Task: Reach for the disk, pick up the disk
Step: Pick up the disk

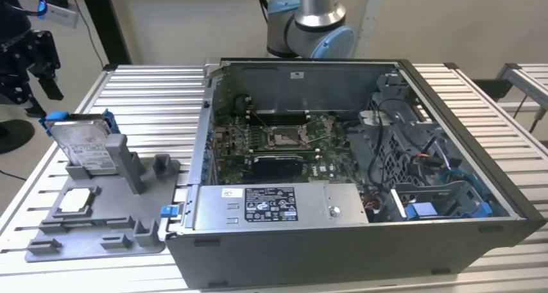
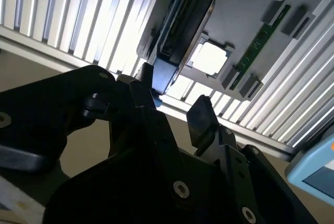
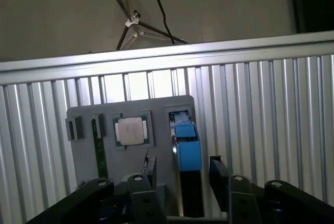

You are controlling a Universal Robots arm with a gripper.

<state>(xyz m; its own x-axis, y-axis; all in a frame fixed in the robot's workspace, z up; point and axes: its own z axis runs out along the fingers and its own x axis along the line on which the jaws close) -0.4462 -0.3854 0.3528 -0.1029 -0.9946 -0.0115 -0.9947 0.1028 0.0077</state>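
Two black fingers (image 3: 149, 166) of the gripper (image 3: 182, 171) stand apart with nothing clamped between them. In the first wrist view the gap is lined up with the thin edge of the disk (image 3: 186, 140), which lies beyond the tips and, it seems, not yet touched. The disk stands upright on its edge in a slot of a grey fixture (image 1: 94, 245). This fixture rests near the table (image 1: 145, 107) edge at the exterior view's left, just beside the open computer case (image 1: 342, 254). I judge the disk to be stiff metal, rather heavy for its size, smooth on its broad faces and sensitive to knocks. The free upper part is the place to hold, pads pressing on the two broad faces, because the blue bracket (image 3: 189, 158) is only plastic.
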